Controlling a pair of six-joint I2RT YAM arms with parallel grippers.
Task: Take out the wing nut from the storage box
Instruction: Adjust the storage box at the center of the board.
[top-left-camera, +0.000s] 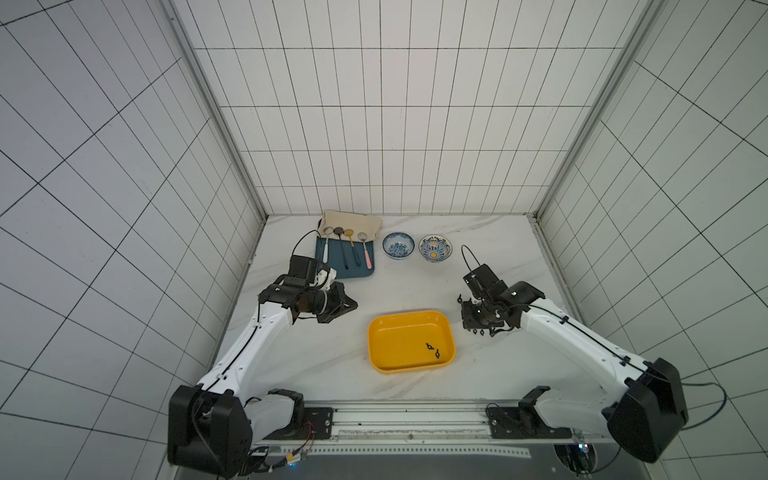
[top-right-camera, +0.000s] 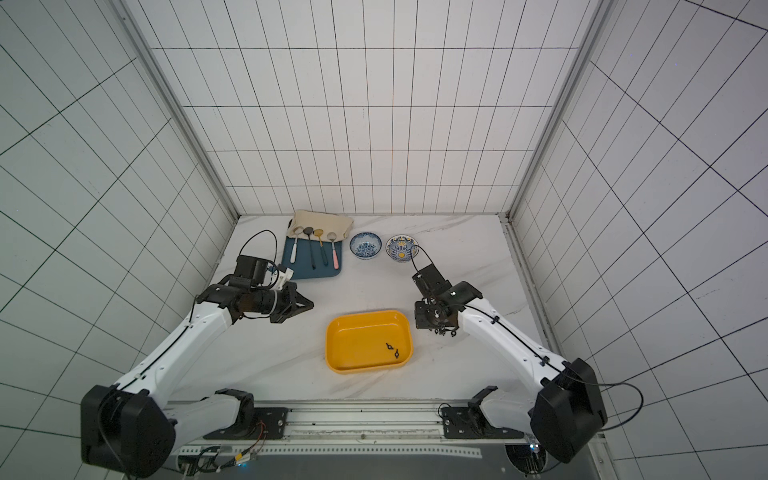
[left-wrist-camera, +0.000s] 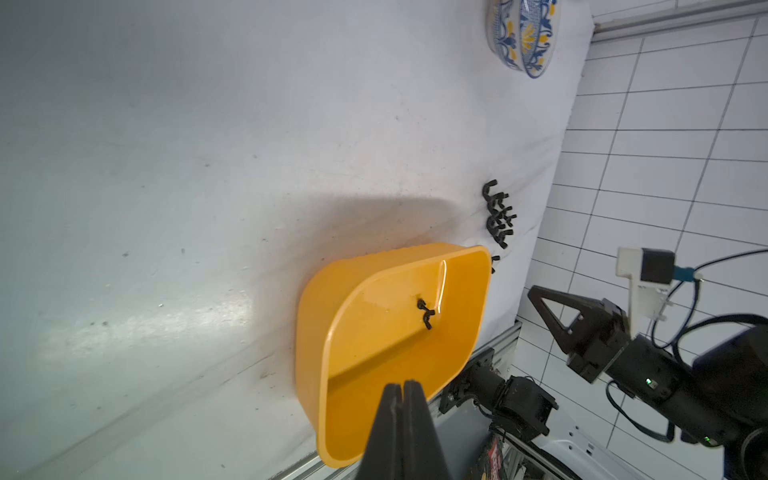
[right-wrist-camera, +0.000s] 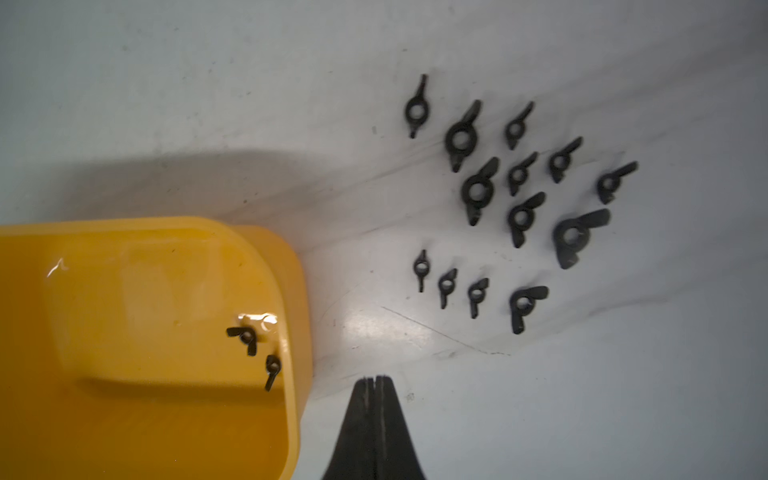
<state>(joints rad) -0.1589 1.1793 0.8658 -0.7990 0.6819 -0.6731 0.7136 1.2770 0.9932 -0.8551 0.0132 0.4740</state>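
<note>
Nearly done: many wing nuts (right-wrist-camera: 523, 218) lie outside the storage box (right-wrist-camera: 145, 291), two nuts (right-wrist-camera: 247, 337) remain inside; left gripper (left-wrist-camera: 402, 384), right gripper (right-wrist-camera: 375, 380) pressed together, empty.

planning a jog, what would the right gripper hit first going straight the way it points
Probably the bare table, in the gap between the storage box and the loose wing nuts. The shut right gripper points down at it; exact depth is unclear.

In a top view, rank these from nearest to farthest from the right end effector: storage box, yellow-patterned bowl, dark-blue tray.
1. storage box, just beside the right end effector.
2. yellow-patterned bowl, farther back.
3. dark-blue tray, back and far over on the left.
</note>
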